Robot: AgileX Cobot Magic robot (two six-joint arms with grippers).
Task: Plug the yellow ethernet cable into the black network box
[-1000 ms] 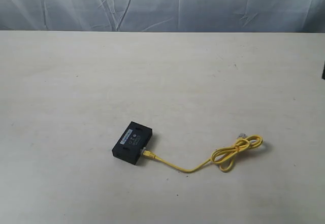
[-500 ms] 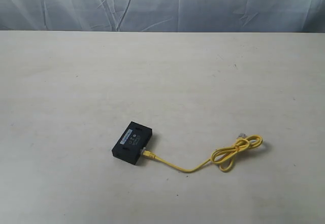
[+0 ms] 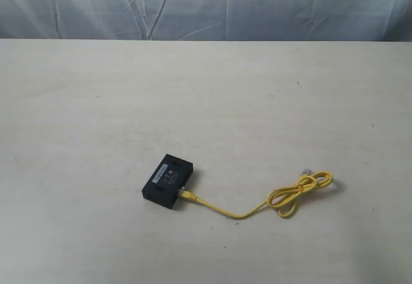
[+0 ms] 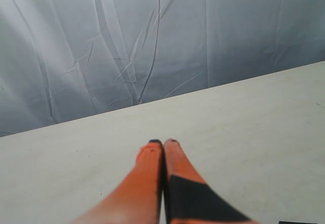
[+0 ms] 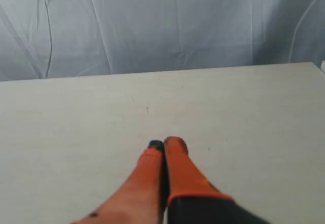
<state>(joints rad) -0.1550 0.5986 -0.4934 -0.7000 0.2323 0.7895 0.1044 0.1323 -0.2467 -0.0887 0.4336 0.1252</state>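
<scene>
1. Both my jaws are clenched and empty, over bare table (image 4: pixel 264 132), clear of the parts.
2. Box (image 3: pixel 168 181) lies toward the table's near edge. One cable (image 3: pixel 283 200) end meets its side, likely plugged in, so nothing to hold; the coil lies slack toward the right edge.

Yellow cable (image 3: pixel 222 212), black box (image 3: pixel 168 181) w/ white label (image 3: pixel 159 174), cream table (image 3: pixel 193 91); left end effector (image 4: pixel 163 141), right end effector (image 5: pixel 163 142) both orange.

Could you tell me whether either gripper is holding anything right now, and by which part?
Nothing is held. The left gripper and right gripper are shut on nothing; the yellow ethernet cable and black network box lie on the table.
</scene>
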